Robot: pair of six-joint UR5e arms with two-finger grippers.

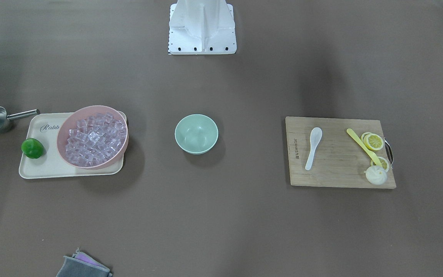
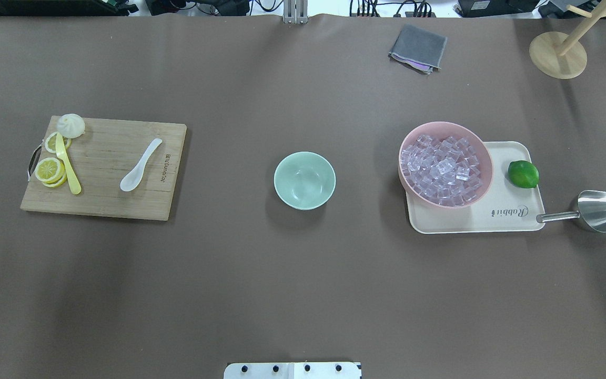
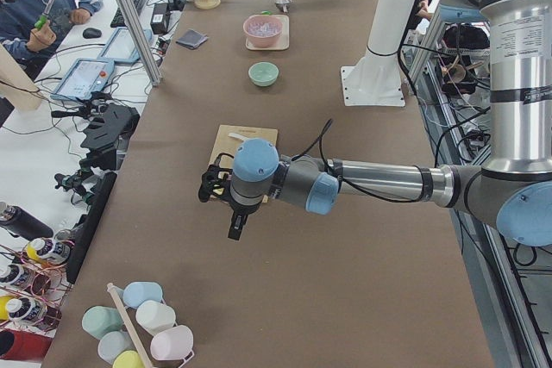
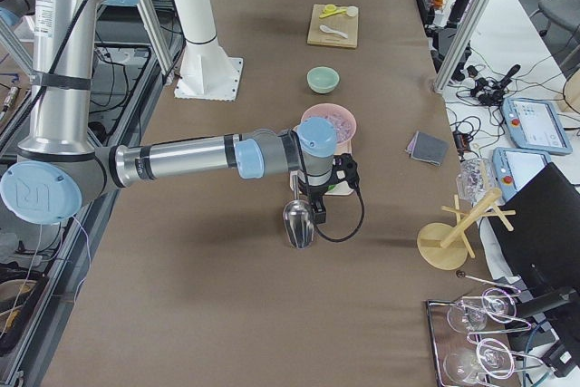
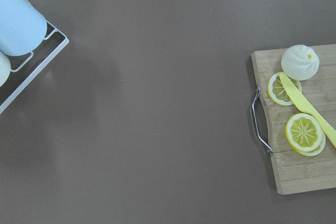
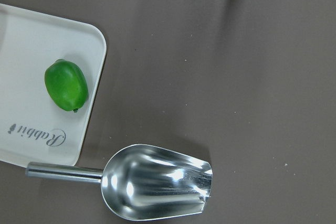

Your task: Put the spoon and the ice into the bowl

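The white spoon [image 1: 313, 142] lies on the wooden cutting board [image 1: 340, 169], also in the overhead view [image 2: 140, 166]. The ice [image 1: 92, 140] is a heap of clear cubes in the pink bowl [image 1: 94, 108], also in the overhead view [image 2: 442, 168]. The empty mint-green bowl [image 2: 304, 180] stands mid-table between them. My left gripper [image 3: 235, 230] shows only in the exterior left view, hanging beyond the board's outer end. My right gripper [image 4: 319, 213] shows clearly only in the exterior right view, above the metal scoop [image 4: 299, 222]. I cannot tell whether either is open or shut.
The pink bowl and a lime [image 2: 523, 173] sit on a cream tray [image 2: 492, 223]; the metal scoop [image 2: 597, 210] lies beside it. Lemon slices [image 2: 50, 169], a yellow knife [image 2: 67, 166] and a bun [image 2: 70, 125] share the board. A grey cloth [image 2: 417, 47] and a wooden stand [image 2: 558, 52] are at the far side.
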